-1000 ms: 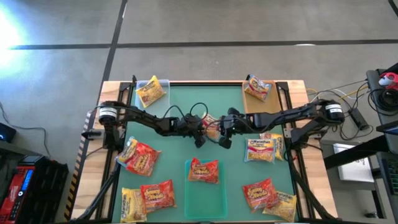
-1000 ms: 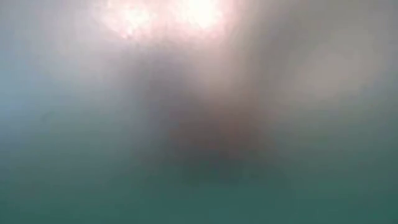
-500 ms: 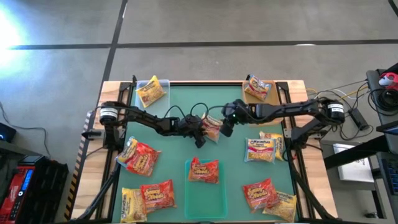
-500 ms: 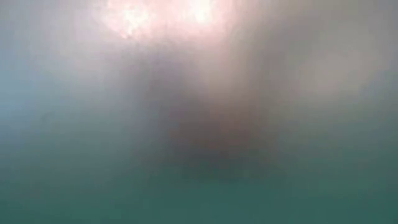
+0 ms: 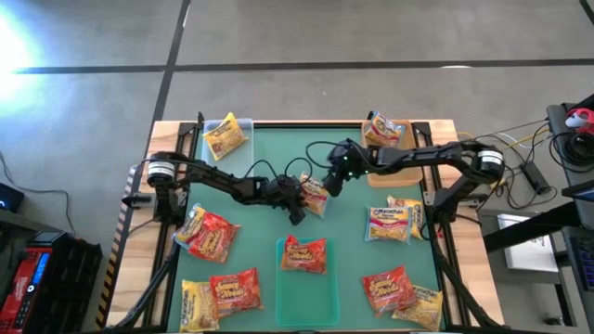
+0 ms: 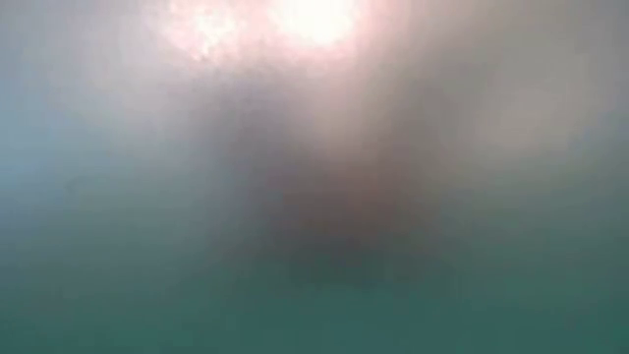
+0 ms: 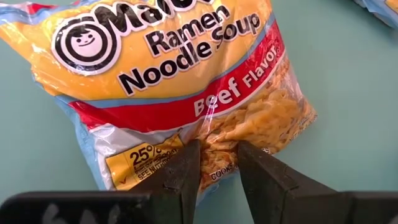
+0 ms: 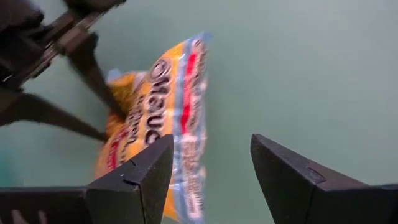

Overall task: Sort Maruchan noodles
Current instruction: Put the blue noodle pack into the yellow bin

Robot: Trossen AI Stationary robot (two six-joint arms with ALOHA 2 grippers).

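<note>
Left gripper [image 7: 214, 163] pinching beef ramen packet [image 7: 180, 81] by its edge at frame centre, right gripper [image 8: 208, 168] half open, empty, just upper right over green mat [image 5: 269, 148]

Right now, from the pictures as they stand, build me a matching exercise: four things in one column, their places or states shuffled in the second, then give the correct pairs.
Column one:
1. left gripper
2. right gripper
3. Beef ramen packet
4. red-orange ramen packet

Column two:
A. lying in the green tray at the table's near edge
B. open, holding nothing, just beyond the Beef packet
C. shut on a packet's edge
D. mid-table, pinched at one end

Pairs: 1-C, 2-B, 3-D, 4-A
</note>
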